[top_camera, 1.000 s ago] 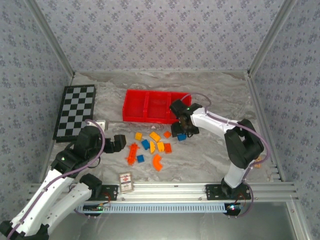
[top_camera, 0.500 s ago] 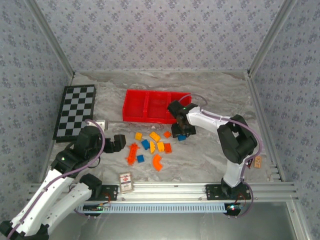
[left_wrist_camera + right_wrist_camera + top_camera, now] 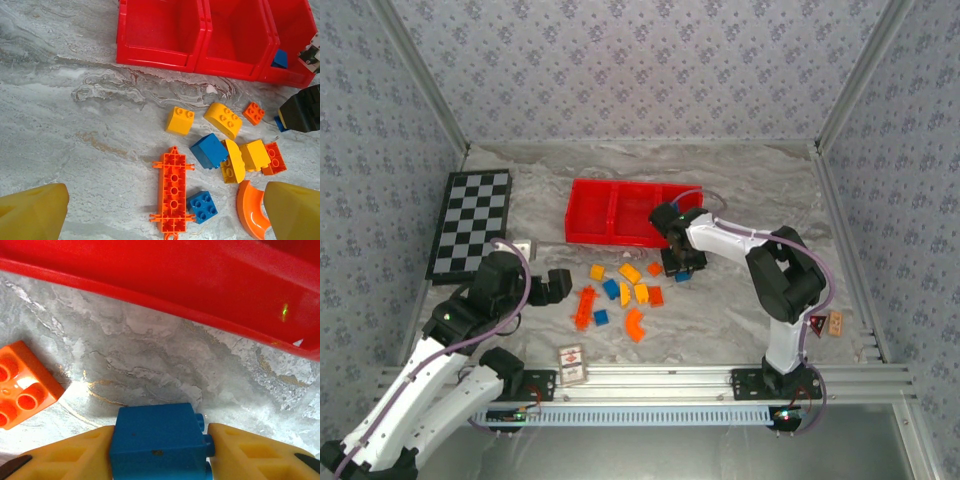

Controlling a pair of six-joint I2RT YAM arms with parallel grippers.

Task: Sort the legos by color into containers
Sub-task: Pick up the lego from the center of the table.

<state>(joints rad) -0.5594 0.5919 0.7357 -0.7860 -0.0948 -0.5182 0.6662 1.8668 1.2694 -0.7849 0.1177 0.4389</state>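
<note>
Lego (image 3: 156, 437), blue, in right pincer (image 3: 157, 452).

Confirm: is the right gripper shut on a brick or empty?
Shut on the blue brick: the right gripper has both yellow fingers pressed against its sides.

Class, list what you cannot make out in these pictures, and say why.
Held blue brick, right wrist view: lower part cut off by the frame edge, sides covered by the right claw.
Second blue brick, left wrist view: half hidden behind the red tray's wall.
Card, top view: too small to read its mark.
</note>
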